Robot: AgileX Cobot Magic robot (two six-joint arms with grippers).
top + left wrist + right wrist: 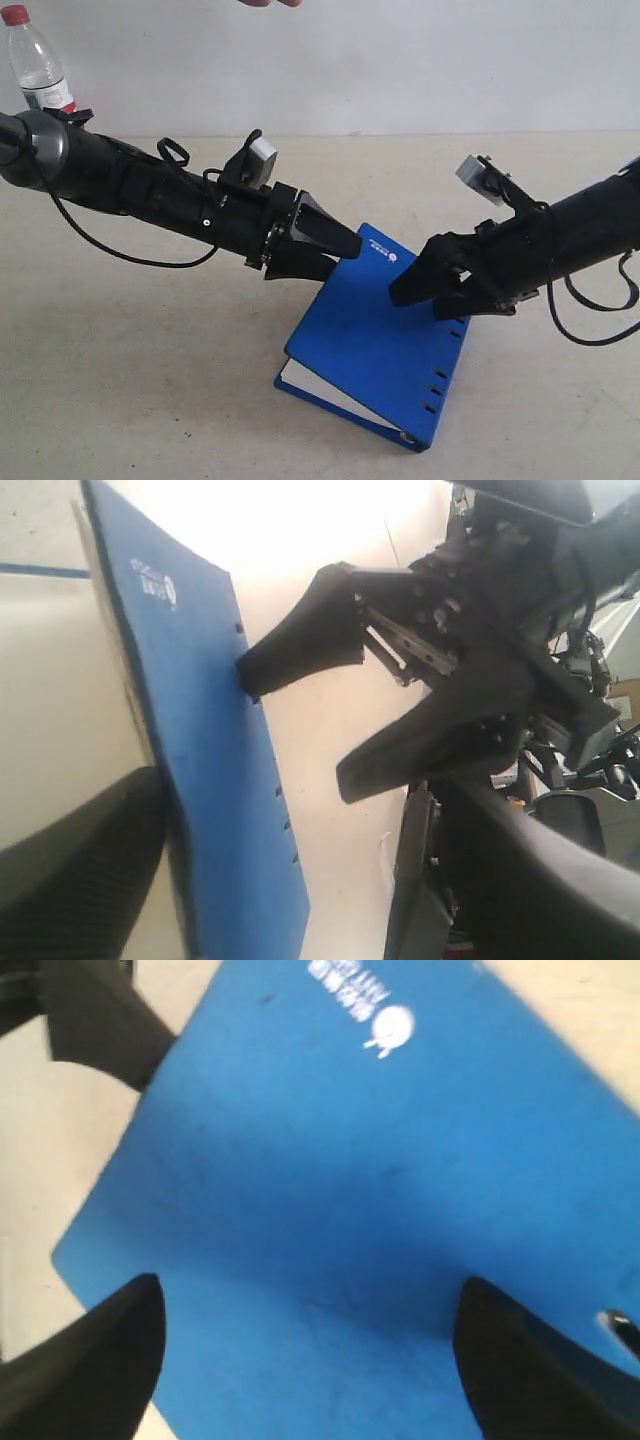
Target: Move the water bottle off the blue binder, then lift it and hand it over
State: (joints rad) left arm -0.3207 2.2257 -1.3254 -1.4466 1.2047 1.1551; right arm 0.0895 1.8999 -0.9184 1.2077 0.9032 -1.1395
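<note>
The pale beige tabletop (120,390) fills most of the exterior view and is cut off at the left, right and bottom edges. The black left arm (130,185) comes in from the upper left and the black right arm (570,235) from the right edge, and both run out of the frame. In the lower centre a flat, rectangular, bright-blue ring binder (385,340) lies on the tabletop. White pages (310,385) show at its lower left edge, and there is a small white logo (381,252) on its far corner. The left tool (347,258) points at that far corner with its black fingers spread. Whether it touches the cover cannot be made out, and its own wrist view shows two blurred fingers, one of them beside the binder's edge. The right tool (416,303) hangs over the binder's right side, near the spine. Its jaws are wide apart and hold nothing, and in its wrist view the blue cover fills the gap between the two fingers. The small clear plastic water bottle (38,65), with a red cap, stands in the upper left corner of the exterior view. It is off the binder and well apart from both tools, and the left arm hides its base. At the top edge a sliver of skin-coloured fingertips (262,2) shows, with the rest cut off.
</note>
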